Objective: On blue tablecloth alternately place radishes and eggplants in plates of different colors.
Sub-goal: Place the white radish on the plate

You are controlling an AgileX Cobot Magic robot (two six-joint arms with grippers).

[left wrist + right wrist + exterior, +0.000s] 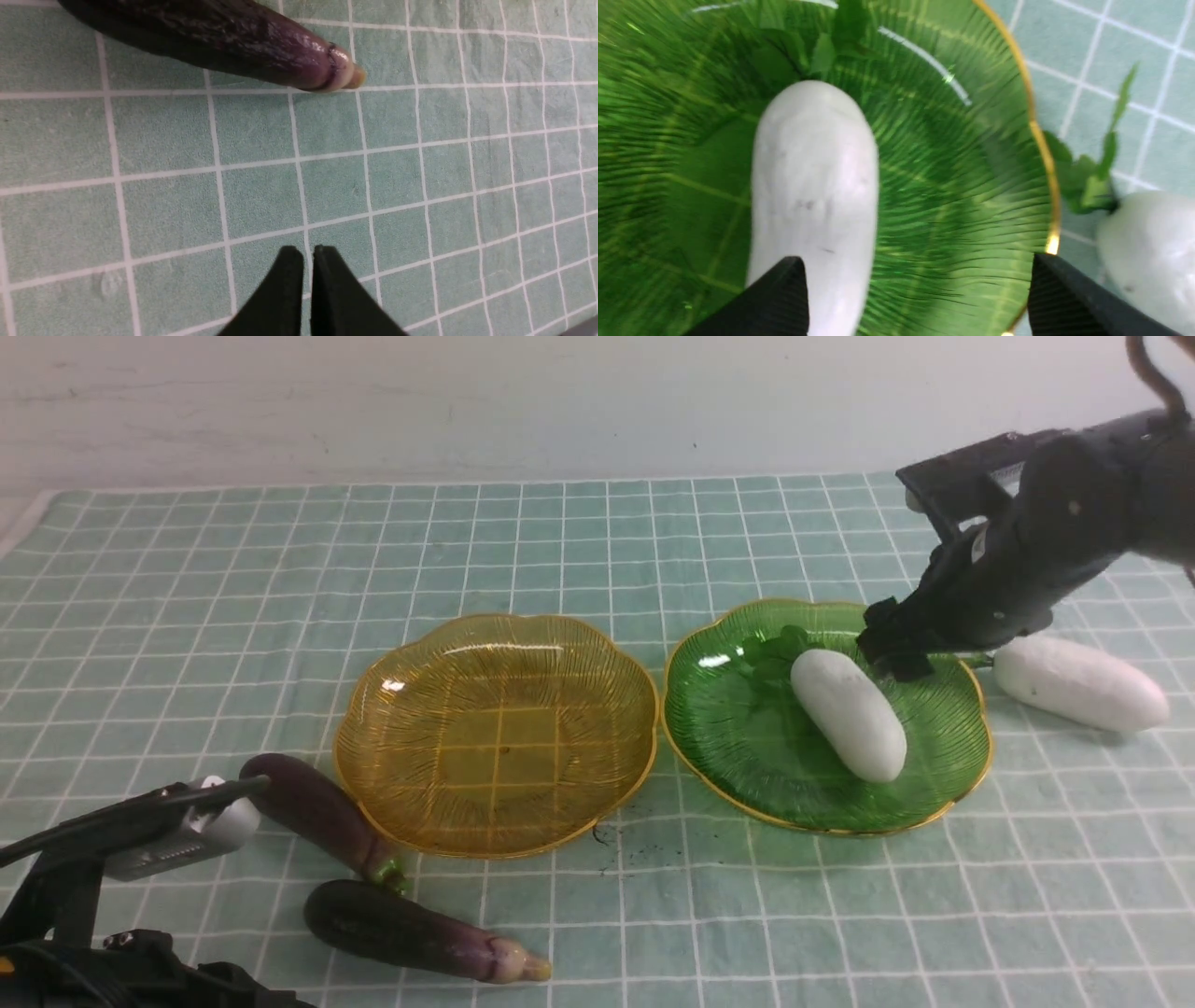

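Radish [848,713] laid in green plate [738,756]; right jaws spread.
Left jaws seen pressed together only in wrist view; blue tablecloth [280,569], pale wall [467,401].

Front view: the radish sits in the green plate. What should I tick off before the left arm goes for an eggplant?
1. Radish inside green plate: ok, it lies within the rim.
2. Right gripper let go: ok, jaws wide, not gripping the radish.
3. Amber plate free: ok, nothing in it.
4. Left gripper open for a grasp: not ok, shut.
5. Yellow-tipped eggplant lying on the tablecloth: ok.
6. Green-tipped eggplant clear of the amber rim: not ok, touching it.
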